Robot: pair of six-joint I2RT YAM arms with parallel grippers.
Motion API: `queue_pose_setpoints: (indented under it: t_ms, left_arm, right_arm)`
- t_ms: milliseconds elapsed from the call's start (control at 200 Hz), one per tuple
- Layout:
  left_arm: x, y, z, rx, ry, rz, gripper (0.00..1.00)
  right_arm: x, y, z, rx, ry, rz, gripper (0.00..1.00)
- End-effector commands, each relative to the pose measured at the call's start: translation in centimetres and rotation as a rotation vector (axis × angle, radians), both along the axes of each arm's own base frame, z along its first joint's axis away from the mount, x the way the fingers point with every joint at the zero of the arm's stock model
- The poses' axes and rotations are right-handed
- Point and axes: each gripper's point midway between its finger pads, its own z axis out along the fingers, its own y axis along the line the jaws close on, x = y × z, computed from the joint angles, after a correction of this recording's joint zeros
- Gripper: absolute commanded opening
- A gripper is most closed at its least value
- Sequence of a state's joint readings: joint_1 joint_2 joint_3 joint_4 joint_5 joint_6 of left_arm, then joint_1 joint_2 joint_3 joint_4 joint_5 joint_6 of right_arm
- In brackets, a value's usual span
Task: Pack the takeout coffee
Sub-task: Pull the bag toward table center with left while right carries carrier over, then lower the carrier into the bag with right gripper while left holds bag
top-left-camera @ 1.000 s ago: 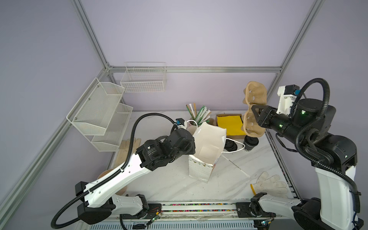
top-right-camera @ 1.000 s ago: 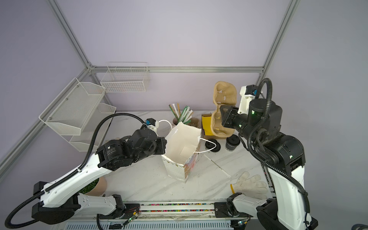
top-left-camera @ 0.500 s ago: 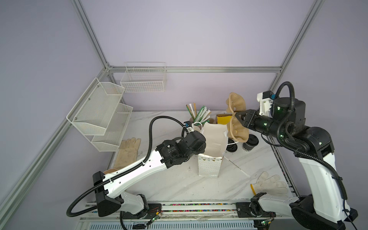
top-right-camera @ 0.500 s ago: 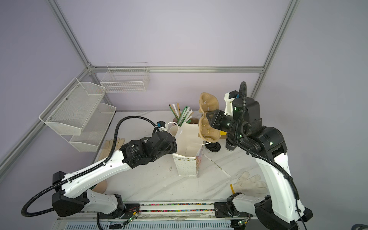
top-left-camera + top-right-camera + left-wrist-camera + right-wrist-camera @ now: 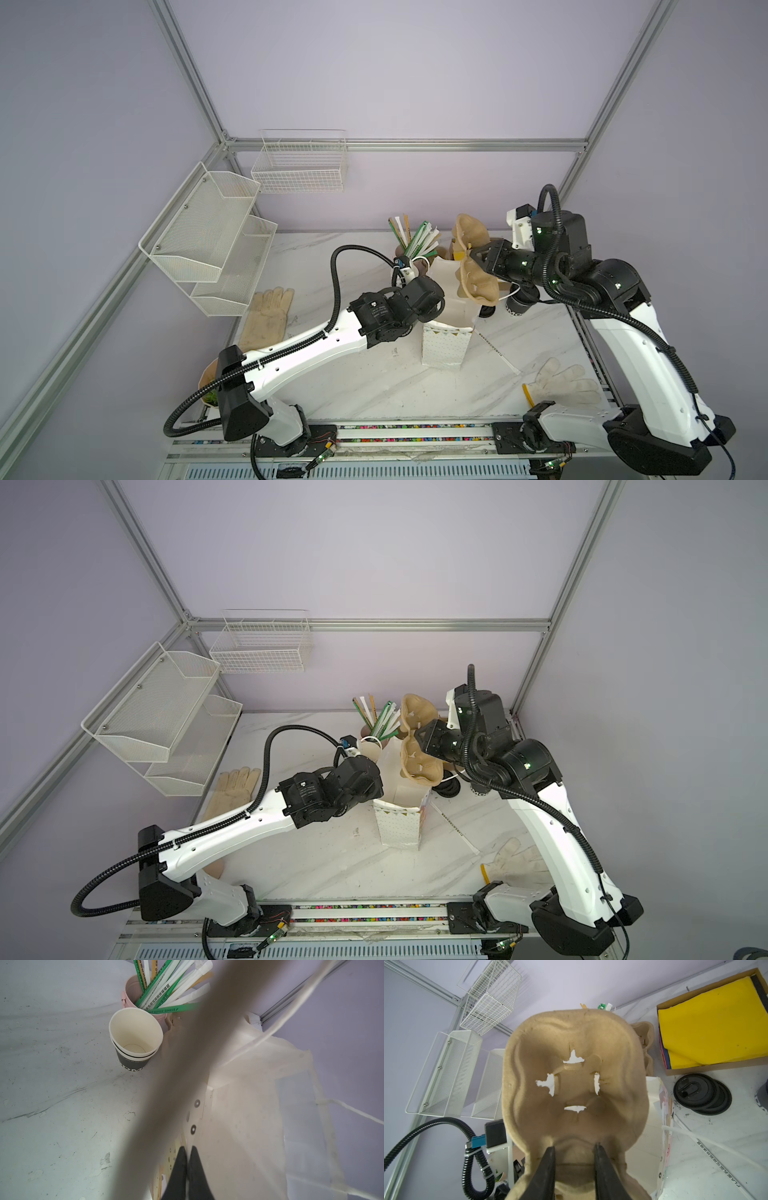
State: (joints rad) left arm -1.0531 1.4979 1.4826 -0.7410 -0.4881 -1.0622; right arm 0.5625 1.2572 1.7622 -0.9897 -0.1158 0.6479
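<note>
Right wrist view showed the right gripper (image 5: 574, 1147) pinching a pulp cup carrier (image 5: 574, 1084) above the paper bag (image 5: 446, 345); left gripper (image 5: 188, 1151) pressed together on its rim.

We see a white paper bag (image 5: 446, 345) sprinkled with small dots, with a row of little triangles under its rim; they look golden, though we cannot be sure. At the bag's mouth, the cup carrier (image 5: 575, 1088) is plain tan pulp. Behind the bag, a pink cup (image 5: 129, 991) holds green and white straws (image 5: 174, 1009), and the nested cups (image 5: 135, 1036) are cream inside, dark outside with white lettering. Beside the bag, the takeout coffee cup (image 5: 515, 311) is black with white letters, the lids (image 5: 702, 1093) are black, and the foam (image 5: 712, 1022) is bright yellow in a brown box (image 5: 716, 1069).
</note>
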Motion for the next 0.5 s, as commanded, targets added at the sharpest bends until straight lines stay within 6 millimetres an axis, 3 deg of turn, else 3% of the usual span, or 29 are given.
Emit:
queue_pose_setpoints:
  t_ms: [0, 495]
  left_arm:
    - [0.3, -0.4, 0.6, -0.041, -0.034, 0.030, 0.00]
    - [-0.8, 1.6, 2.9, -0.010, -0.148, 0.078, 0.00]
  right_arm:
    - [0.6, 0.8, -1.0, -0.012, 0.006, -0.023, 0.25]
    - [0.7, 3.5, -3.8, -0.130, 0.019, -0.056, 0.25]
